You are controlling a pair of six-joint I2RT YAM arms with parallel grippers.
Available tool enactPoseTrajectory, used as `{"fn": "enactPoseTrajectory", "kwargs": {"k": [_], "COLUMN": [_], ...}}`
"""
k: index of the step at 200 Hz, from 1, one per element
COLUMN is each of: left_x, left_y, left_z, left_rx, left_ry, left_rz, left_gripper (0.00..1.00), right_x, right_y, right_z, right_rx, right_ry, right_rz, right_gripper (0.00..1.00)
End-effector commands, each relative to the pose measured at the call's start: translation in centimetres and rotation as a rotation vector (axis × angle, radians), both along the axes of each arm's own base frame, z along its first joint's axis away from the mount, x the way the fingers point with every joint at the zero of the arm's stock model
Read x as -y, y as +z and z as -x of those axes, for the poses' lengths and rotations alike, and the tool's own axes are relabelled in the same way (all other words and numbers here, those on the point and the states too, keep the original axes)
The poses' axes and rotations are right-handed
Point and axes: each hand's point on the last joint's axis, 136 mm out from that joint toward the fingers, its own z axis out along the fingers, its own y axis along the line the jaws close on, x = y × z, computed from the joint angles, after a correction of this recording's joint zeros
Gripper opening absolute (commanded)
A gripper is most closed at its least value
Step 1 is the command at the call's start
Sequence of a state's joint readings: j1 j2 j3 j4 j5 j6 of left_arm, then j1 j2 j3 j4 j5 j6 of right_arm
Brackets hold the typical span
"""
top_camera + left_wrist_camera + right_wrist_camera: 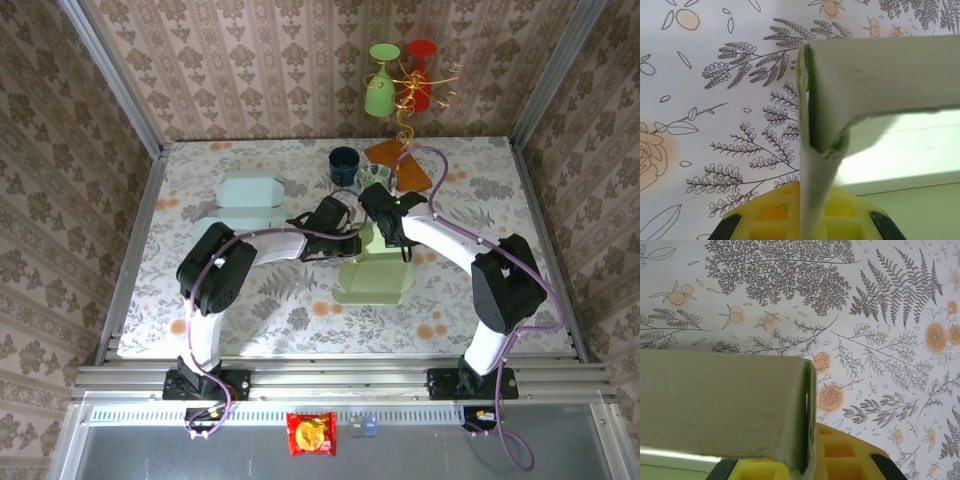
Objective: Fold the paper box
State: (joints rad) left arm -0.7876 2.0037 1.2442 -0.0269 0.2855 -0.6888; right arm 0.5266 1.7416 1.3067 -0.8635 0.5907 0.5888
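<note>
A pale green paper box (378,278) sat on the floral bench (270,310), just on the near side of a dark blue cup (344,164). The left claw (807,220) was clamped tight on one corner of the box's raised wall. The right claw (807,460) pinched another corner.

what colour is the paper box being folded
Pale green; the paper box shows best in the top external view.
</note>
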Motion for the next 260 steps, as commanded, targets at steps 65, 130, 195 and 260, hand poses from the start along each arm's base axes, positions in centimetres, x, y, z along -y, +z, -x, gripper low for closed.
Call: {"fn": "enactPoseTrajectory", "kwargs": {"k": [65, 130, 195, 260], "left_x": [-4.1, -3.8, -2.9, -2.3], "left_y": [-5.2, -0.8, 1.8, 3.6], "left_z": [1.9, -1.4, -3.2, -3.0], "left_rx": [-0.098, 0.003, 0.066, 0.127], "left_ry": [0.068, 0.084, 0.016, -0.053], "left_rz": [-0.22, -0.097, -0.014, 0.079], "left_gripper": [0.0, 0.27, 0.39, 0.47], "right_x": [-0.5, -0.5, -0.8, -0.6], "right_y": [1.0, 0.8, 0.4, 0.0], "right_z": [-0.2, 0.0, -0.2, -0.4], "right_rx": [0.039, 0.03, 0.01, -0.019], "right_ry": [-0.031, -0.012, -0.009, -0.017], "right_rz": [-0.046, -0.046, -0.051, -0.057], "right_gripper": [0.0, 0.0, 0.0, 0.0]}}
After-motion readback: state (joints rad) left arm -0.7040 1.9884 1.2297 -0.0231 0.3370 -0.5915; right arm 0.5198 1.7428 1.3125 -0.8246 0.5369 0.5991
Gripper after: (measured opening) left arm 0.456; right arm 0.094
